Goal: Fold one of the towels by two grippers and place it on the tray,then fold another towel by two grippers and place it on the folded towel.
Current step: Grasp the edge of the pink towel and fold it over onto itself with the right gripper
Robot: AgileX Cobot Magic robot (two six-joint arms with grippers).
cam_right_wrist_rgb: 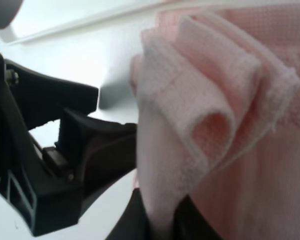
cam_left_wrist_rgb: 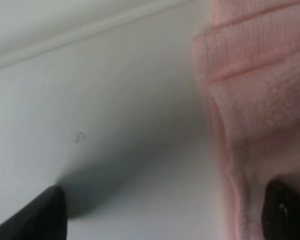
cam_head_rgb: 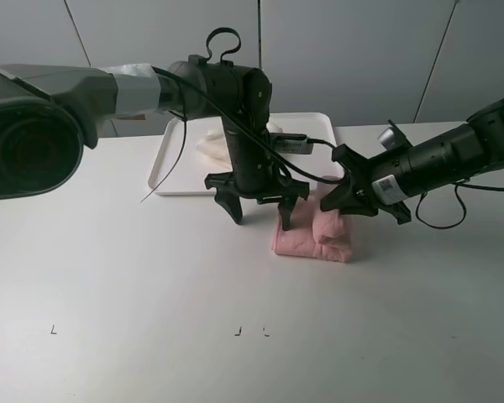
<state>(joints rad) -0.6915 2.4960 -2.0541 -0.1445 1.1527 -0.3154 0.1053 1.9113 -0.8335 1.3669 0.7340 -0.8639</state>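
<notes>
A folded pink towel (cam_head_rgb: 312, 237) lies on the table in front of the white tray (cam_head_rgb: 170, 164). A folded white towel (cam_head_rgb: 212, 139) lies on the tray, partly hidden by the left arm. My left gripper (cam_head_rgb: 261, 211) is open and points down, one finger on the towel's left edge, the other on bare table. The left wrist view shows both its fingertips (cam_left_wrist_rgb: 37, 215) wide apart beside the pink towel (cam_left_wrist_rgb: 255, 100). My right gripper (cam_head_rgb: 346, 200) is shut on a raised fold at the towel's right end, pinched between its fingers (cam_right_wrist_rgb: 157, 220) in the right wrist view (cam_right_wrist_rgb: 215, 100).
The tray's front rim (cam_head_rgb: 193, 191) runs just behind the left gripper. The left gripper's black body (cam_right_wrist_rgb: 50, 165) fills one side of the right wrist view, close to the right gripper. A wall stands behind the table.
</notes>
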